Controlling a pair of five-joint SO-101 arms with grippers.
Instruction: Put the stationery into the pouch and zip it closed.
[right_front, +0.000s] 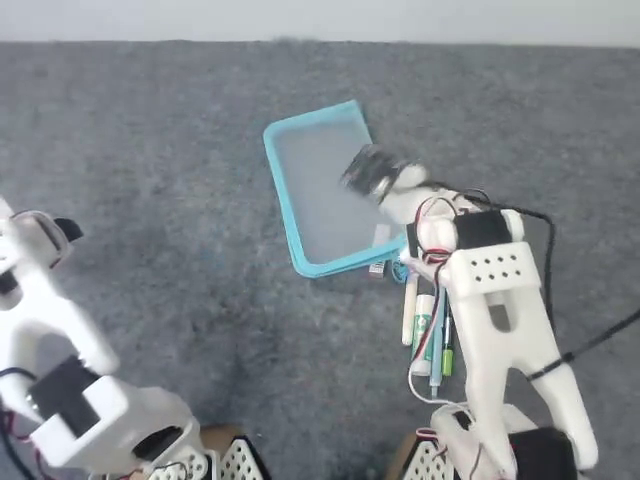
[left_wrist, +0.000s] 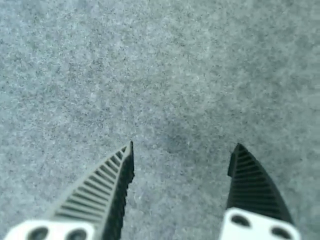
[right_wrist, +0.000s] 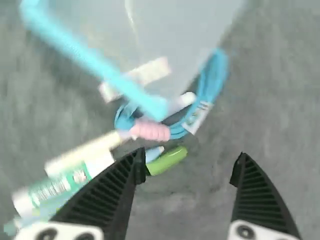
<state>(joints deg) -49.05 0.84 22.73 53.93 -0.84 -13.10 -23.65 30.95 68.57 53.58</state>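
Right gripper (right_wrist: 191, 153) has its jaws spread, empty, over the near-right corner of the pouch (right_front: 318, 185). The pens (right_front: 425, 335) lie just near of that corner, long axis near-far, under the right arm, so it's the closer one. Left gripper (left_wrist: 185, 145) is spread too, well off left over carpet (left_wrist: 150, 60).

We see a flat, turquoise-edged translucent pouch (right_front: 322, 180) (lying askew on the carpet), with white and green pens (right_front: 425, 335) at its corner.

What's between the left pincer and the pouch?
Just bare grey mat, as the high view shows. The left pincer hangs open over it, apart from the pouch.
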